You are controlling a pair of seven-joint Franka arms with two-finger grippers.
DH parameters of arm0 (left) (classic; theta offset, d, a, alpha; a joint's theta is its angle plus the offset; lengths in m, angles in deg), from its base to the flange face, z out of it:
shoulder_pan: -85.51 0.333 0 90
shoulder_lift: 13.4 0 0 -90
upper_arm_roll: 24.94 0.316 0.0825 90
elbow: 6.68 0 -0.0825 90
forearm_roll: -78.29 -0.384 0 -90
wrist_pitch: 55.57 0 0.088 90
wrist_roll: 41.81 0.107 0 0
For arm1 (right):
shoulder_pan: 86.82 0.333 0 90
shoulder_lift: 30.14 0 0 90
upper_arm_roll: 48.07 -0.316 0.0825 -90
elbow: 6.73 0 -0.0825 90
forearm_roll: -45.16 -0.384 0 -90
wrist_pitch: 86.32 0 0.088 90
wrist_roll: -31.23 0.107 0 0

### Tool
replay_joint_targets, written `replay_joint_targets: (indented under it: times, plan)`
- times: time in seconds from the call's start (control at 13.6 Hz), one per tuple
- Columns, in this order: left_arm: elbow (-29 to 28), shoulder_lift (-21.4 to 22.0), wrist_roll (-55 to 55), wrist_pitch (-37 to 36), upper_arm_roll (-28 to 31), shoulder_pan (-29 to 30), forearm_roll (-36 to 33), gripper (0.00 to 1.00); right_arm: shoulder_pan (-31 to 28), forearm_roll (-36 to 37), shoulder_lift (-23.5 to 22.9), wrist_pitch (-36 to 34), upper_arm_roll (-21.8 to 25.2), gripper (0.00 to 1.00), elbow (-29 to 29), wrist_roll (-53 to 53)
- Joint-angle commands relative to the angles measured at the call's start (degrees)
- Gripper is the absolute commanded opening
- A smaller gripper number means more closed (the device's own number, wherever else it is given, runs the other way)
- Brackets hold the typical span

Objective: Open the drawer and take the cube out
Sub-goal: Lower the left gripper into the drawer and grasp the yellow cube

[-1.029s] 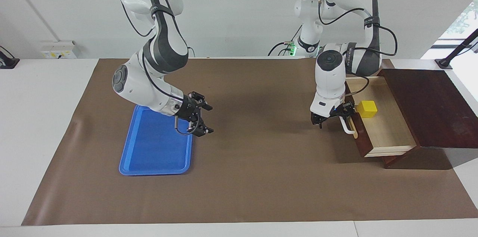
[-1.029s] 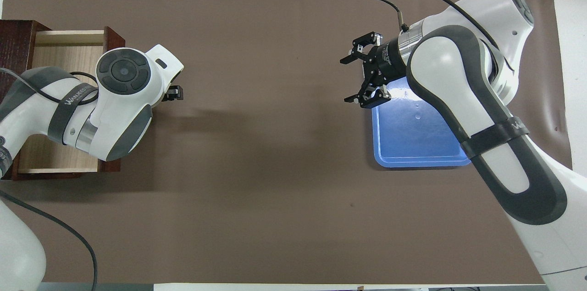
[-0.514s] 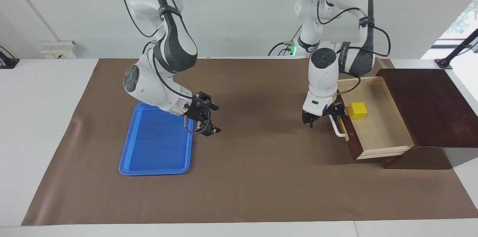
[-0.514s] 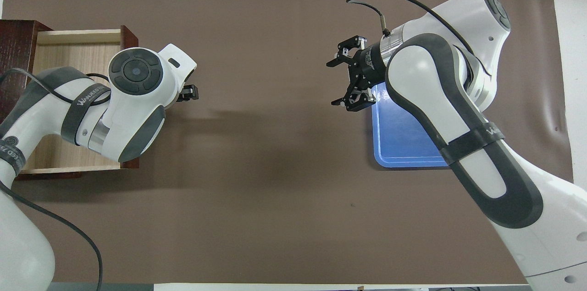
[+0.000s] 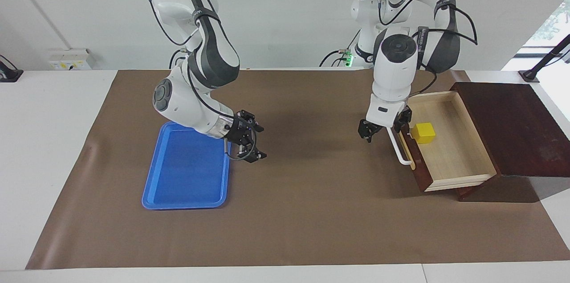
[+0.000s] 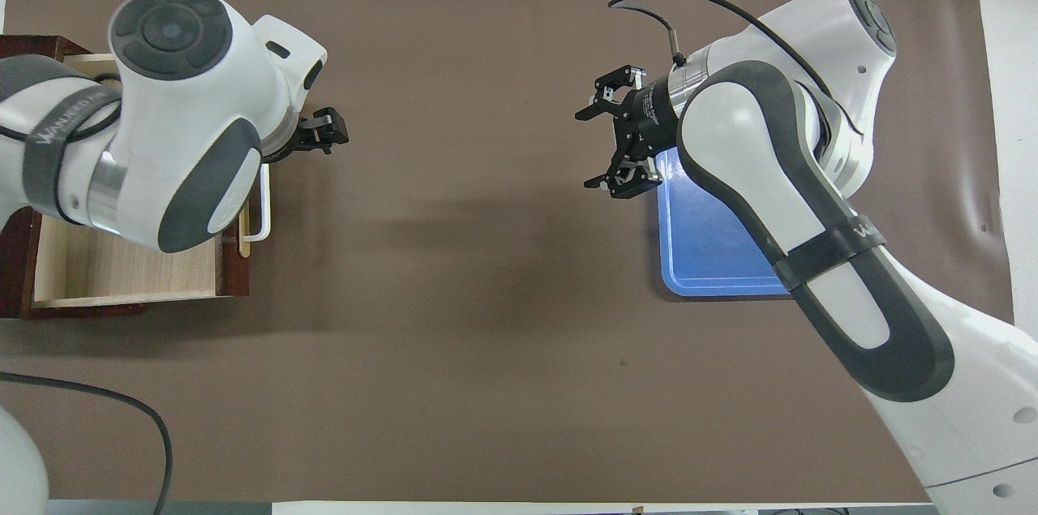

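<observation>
Drawer (image 5: 449, 149) stood pulled open at the left arm's end of the surface, yellow cube (image 5: 423, 133) lay inside, left gripper (image 5: 385, 126) hung by the white handle (image 5: 397, 148), jaws wide and empty, cube well below them, right gripper (image 5: 250, 141) over the brown mat (image 5: 311, 211) beside the blue tray (image 5: 185, 176), jaws spread, holding nothing.

cube (image 5: 423, 132) in open drawer (image 5: 449, 149), tray (image 5: 187, 171) toward right arm's end

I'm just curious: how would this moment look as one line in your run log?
drawer: open | cube: inside | left gripper: open, at handle | right gripper: open, beside blue tray
</observation>
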Motion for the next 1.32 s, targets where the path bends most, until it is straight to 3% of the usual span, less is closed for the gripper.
replay_joint_targets:
  times: [0.0,0.22,0.51,1.1,1.25]
  plan:
    - [6.6,-1.3,-4.8,-6.5,4.1,0.4,3.8,1.00,0.1,-0.9,-0.2,1.0,-0.2,0.96,-0.2,0.2]
    - [6.8,-0.1,-19.4,-6.4,12.4,0.4,10.9,1.00,0.0,-0.8,-0.2,0.5,-0.2,0.97,-0.3,0.1]
    - [4.0,1.2,-38.7,-3.0,19.8,0.6,11.3,1.00,-0.6,-0.9,-0.1,0.3,-0.2,0.97,0.1,0.2]
    - [-15.0,7.0,-60.3,8.7,20.6,0.5,11.2,1.00,0.1,-0.7,-0.2,0.9,-0.2,0.97,-0.2,0.2]
    - [-17.4,7.5,-60.6,10.7,20.5,0.2,11.2,1.00,0.0,-0.7,-0.2,0.5,-0.2,0.97,-0.2,0.2]
